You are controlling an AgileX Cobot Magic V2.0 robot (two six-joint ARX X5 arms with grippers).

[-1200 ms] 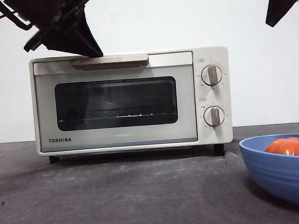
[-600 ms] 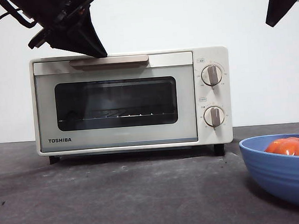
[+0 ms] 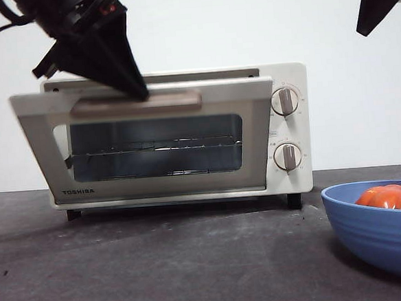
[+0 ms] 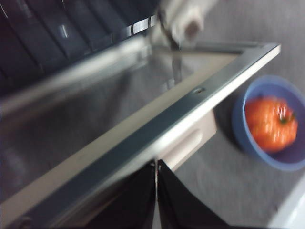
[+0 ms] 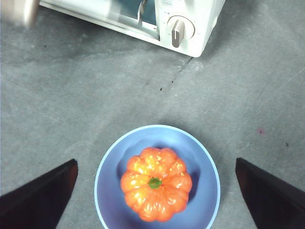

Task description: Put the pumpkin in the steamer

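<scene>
The cream-white steamer [image 3: 288, 127] stands at the back of the table with its door [image 3: 154, 178] tilted partly open. My left gripper [image 3: 138, 91] is shut, and its tips rest on the beige door handle [image 3: 163, 102]. In the left wrist view the left gripper [image 4: 156, 191] sits at the handle on the door's outer face. The orange pumpkin [image 3: 389, 197] [image 5: 156, 183] lies in a blue bowl [image 3: 371, 235] at the front right. My right gripper [image 5: 155, 163] hangs open high above the bowl, touching nothing.
Two round knobs [image 3: 284, 101] are on the steamer's right side, and a wire rack [image 3: 156, 149] shows inside. The blue bowl [image 5: 109, 191] sits on the dark grey table [image 3: 194, 261] in front of the steamer's right end.
The steamer door has swung from shut to partly open, its top edge coming forward and down. The left gripper moved down with the handle. The right arm, bowl and pumpkin stayed put.
</scene>
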